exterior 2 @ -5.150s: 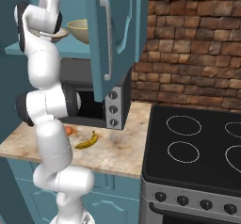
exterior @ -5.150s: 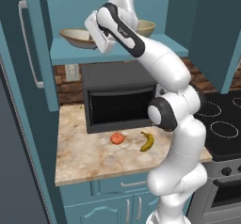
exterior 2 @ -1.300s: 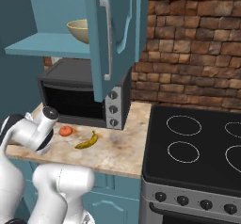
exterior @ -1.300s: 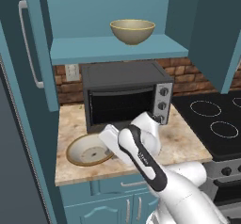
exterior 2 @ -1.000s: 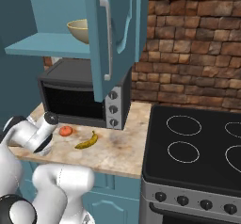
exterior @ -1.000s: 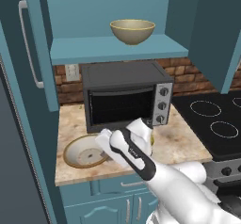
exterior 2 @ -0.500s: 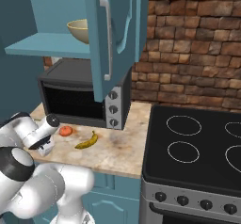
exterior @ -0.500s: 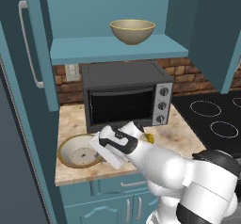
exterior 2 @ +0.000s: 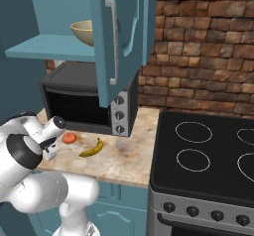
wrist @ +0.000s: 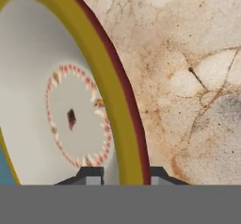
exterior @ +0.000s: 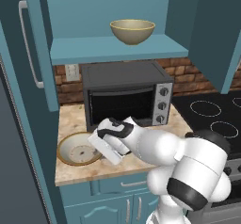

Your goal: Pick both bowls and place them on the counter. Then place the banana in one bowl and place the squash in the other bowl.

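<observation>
The wide shallow bowl (exterior: 77,148), whitish inside with a brown rim, rests on the counter (exterior: 75,122) at its front left. My gripper (exterior: 100,148) is at the bowl's right rim. In the hand view the fingertips (wrist: 92,175) straddle the yellow-brown rim of the bowl (wrist: 47,77), with a thin gap on the inner side. The deeper tan bowl (exterior: 132,31) stands on the shelf above the oven. The banana (exterior 2: 92,149) and the red-orange squash (exterior 2: 69,138) lie on the counter (exterior 2: 124,155) just right of my gripper (exterior 2: 49,150).
A black toaster oven (exterior: 124,98) stands at the back of the counter under the shelf. An open teal cabinet door (exterior 2: 124,36) hangs above. The black stovetop (exterior 2: 208,155) lies to the right. The counter's front edge is close below the bowl.
The shallow bowl has come down from the shelf. In the last second it shifted left and now rests on the counter. The jaws have eased apart slightly.
</observation>
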